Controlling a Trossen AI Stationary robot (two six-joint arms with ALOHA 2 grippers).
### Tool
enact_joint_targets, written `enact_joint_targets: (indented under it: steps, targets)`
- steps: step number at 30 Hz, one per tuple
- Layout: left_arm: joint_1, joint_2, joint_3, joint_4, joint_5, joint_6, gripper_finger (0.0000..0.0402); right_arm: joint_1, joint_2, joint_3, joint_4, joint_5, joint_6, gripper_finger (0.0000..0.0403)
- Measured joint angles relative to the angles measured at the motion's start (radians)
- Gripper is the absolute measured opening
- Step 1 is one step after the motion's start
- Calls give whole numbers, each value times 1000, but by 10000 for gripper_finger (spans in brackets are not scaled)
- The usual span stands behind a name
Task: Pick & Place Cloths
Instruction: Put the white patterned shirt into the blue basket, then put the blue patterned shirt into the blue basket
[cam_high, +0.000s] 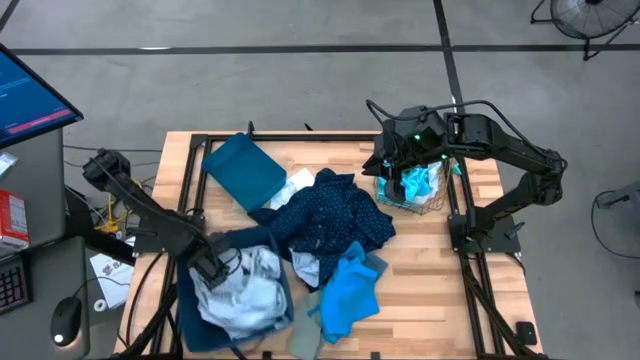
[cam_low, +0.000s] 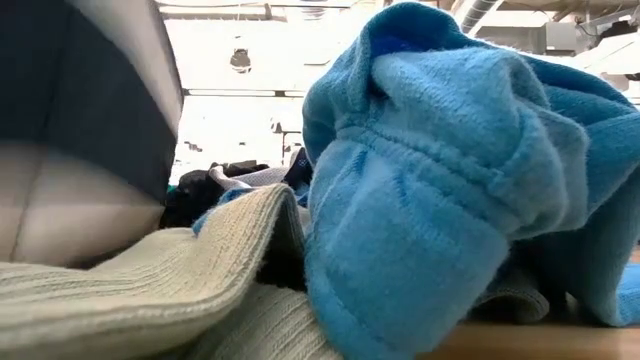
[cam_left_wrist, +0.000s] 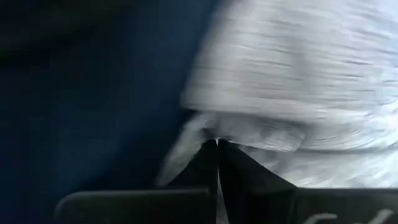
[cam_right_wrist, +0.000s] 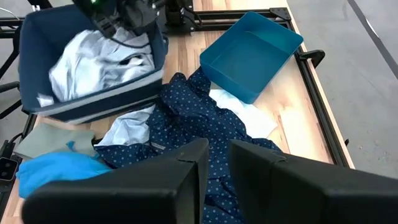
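Left tool (cam_left_wrist: 217, 144) of mine pressed together on the pale grey-blue soft cloth (cam_high: 240, 290) inside the soft-sided dark-blue fabric bin (cam_high: 185, 310), my right tool (cam_right_wrist: 214, 163) slightly spread above the wire-mesh basket (cam_high: 412, 195), navy dotted garment (cam_high: 325, 215) mid-tabletop (cam_high: 440, 290).

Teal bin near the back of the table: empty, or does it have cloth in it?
Empty. The right wrist view shows the teal bin's bare floor; the white cloth lies outside, beside it.
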Motion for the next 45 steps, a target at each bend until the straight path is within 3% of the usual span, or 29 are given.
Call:
enact_joint_targets:
  steps: [9,18,22,26,28,31,39,42,45]
  targets:
    - [0,-89,69,-63,1,6,0,0,0,0,0,0,-1,60]
    - [0,-92,334,-45,-9,168,1,-7,0,0,-1,1,-52,60]
    - [0,-93,446,1,-153,213,1,-12,-3,-51,10,26,-17,61]
    - [1,-112,485,103,-450,250,3,-33,2,-210,29,58,57,77]
    - [2,-128,485,160,-579,276,8,-41,2,-307,83,56,86,97]
    - [3,-156,485,226,-654,379,26,-41,2,-446,213,55,148,146]
    - [15,-197,485,359,-680,613,126,6,2,-663,590,58,218,325]
    - [15,-198,485,382,-679,684,174,24,40,-680,679,77,222,368]
    - [15,-197,485,381,-680,724,218,38,107,-669,664,111,221,387]
